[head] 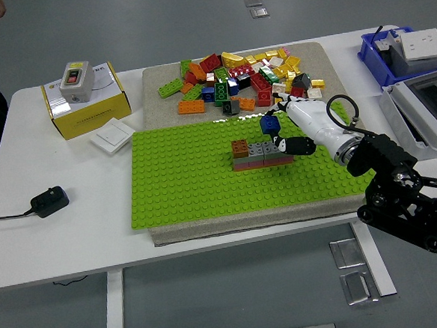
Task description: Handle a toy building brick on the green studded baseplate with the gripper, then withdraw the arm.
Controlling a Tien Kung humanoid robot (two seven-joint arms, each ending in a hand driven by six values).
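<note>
We see the white counter [66, 242] filling the frame, with the green studded baseplate [190, 188] at its centre on a beige mat [160, 82]. Behind it, at upper centre, lies a loose pile of coloured bricks [242, 76]; a yellow box [87, 105] sits at upper left, a black adapter [50, 201] at left, blue and grey bins [409, 53] at upper right.

The right hand [291, 132] reaches in from the right, its black arm at lower right. Its fingers [298, 145] are curled around a small blue brick [269, 122], pinched well above the baseplate, right of centre. The left hand is out of frame.

The blue brick looks compact, glossy and dark, partly hidden by the thumb. Below it stands a low built stack [257, 154]: grey and brown bricks on a red layer.

We judge the risk here to be a misaligned press: studs not seated, the brick tipping free, or the hand knocking the stack as it withdraws.
</note>
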